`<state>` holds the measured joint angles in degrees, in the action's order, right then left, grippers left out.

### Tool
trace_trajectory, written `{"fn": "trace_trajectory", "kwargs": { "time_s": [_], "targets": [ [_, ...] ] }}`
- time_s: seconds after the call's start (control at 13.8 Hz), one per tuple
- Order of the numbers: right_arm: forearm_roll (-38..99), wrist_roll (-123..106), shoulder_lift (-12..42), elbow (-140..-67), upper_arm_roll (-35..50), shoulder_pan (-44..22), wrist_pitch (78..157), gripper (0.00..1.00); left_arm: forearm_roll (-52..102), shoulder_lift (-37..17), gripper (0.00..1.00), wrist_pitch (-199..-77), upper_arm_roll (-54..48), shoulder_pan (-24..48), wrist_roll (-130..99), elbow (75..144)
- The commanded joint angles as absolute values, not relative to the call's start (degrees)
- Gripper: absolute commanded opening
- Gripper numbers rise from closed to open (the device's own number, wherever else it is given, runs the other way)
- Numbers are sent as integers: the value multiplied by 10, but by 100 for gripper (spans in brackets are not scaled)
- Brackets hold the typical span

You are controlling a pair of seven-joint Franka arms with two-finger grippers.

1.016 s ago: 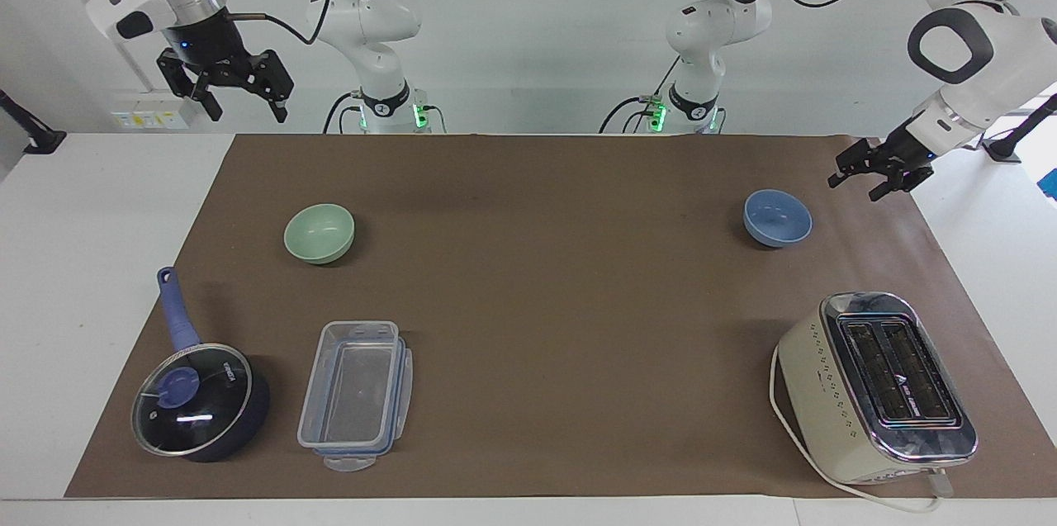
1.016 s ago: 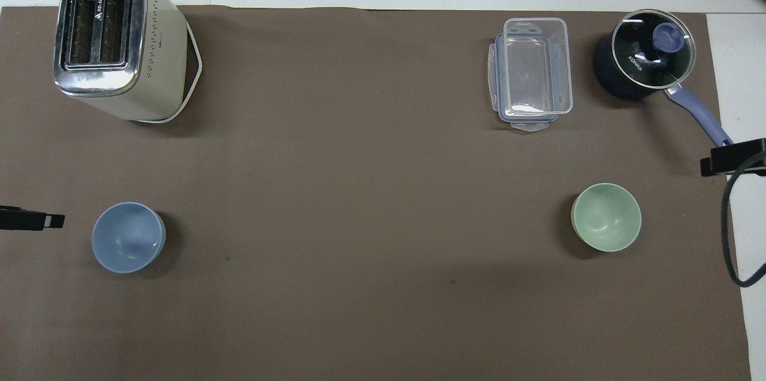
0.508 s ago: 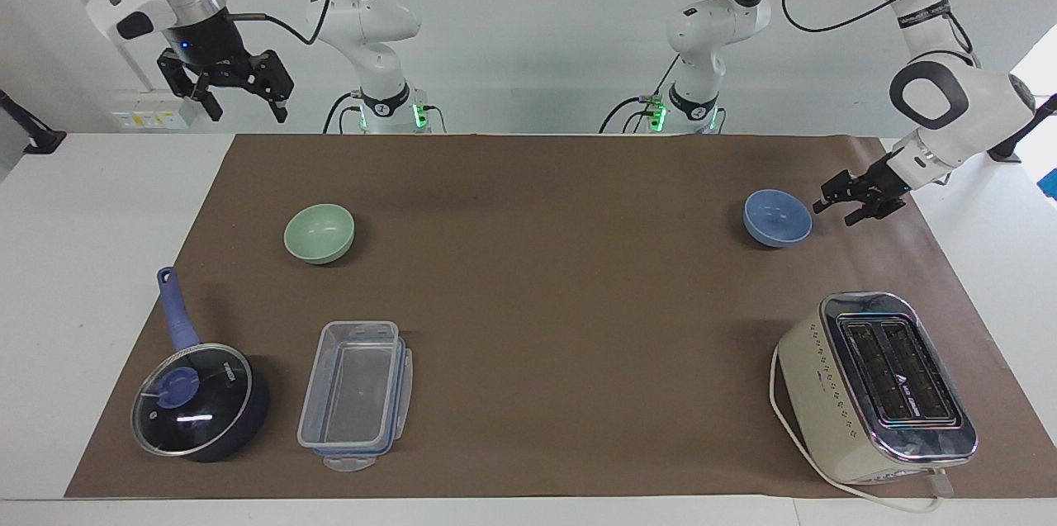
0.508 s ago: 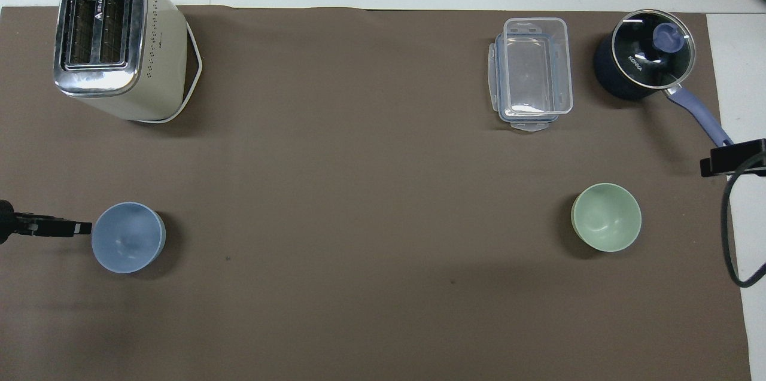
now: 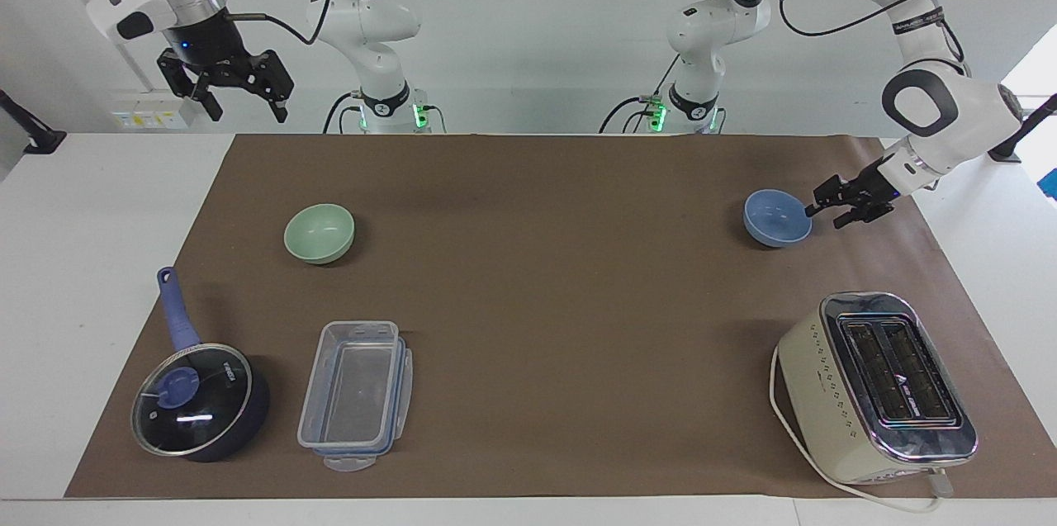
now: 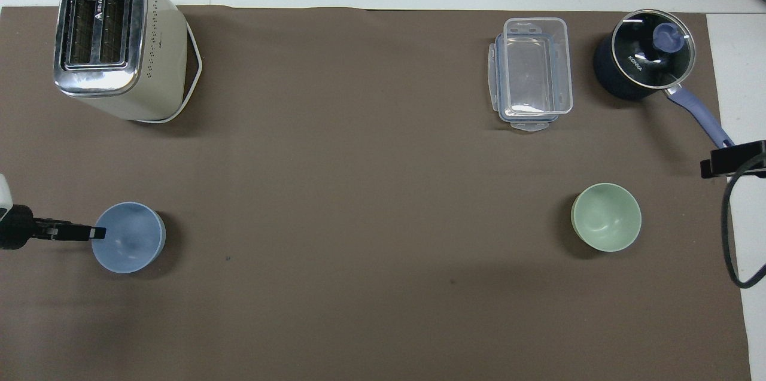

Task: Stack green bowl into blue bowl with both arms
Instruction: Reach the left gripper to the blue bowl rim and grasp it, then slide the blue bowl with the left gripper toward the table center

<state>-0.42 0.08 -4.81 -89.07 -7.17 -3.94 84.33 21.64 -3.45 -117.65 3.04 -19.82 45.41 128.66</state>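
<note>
The blue bowl (image 5: 777,218) (image 6: 128,237) sits upright on the brown mat toward the left arm's end of the table. My left gripper (image 5: 828,215) (image 6: 96,231) is low at the bowl's rim on its outer side, one fingertip reaching over the rim, fingers still apart. The green bowl (image 5: 319,233) (image 6: 605,217) stands alone toward the right arm's end. High above the mat's corner at that end, my right gripper (image 5: 239,92) (image 6: 733,159) hangs open and holds nothing.
A cream toaster (image 5: 877,388) (image 6: 116,40) stands farther from the robots than the blue bowl. A clear plastic container (image 5: 355,394) (image 6: 532,73) and a dark blue saucepan with glass lid (image 5: 198,398) (image 6: 643,61) lie farther out than the green bowl.
My left gripper has come down and moved in to the blue bowl's rim, its fingers narrowing. The right arm and both bowls have stayed put.
</note>
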Motion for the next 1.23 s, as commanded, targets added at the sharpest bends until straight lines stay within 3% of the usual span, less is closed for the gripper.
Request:
{"fn": "trace_trajectory", "kwargs": {
  "time_s": [0.0,0.15,0.36,0.65,0.87,1.16],
  "targets": [
    [-13,-1,-65,-912,-70,-33,851,100,231,-28,67,-1207,33,-185,449,1311],
    [-13,-1,-65,-912,-70,-33,851,100,231,-25,49,-1211,32,-184,449,1319],
    [-13,-1,-65,-913,-70,-33,851,100,236,-25,0,-1203,33,-183,443,1319],
    [-13,-1,-66,-913,-70,-33,851,100,239,-15,0,-1187,33,-184,445,1314],
    [-13,1,-66,-913,-70,-33,851,100,239,32,0,-1165,28,-174,426,1315],
    [-13,-1,-66,-913,-70,-33,851,100,238,99,0,-1159,28,-68,282,1324]
  ]
}}
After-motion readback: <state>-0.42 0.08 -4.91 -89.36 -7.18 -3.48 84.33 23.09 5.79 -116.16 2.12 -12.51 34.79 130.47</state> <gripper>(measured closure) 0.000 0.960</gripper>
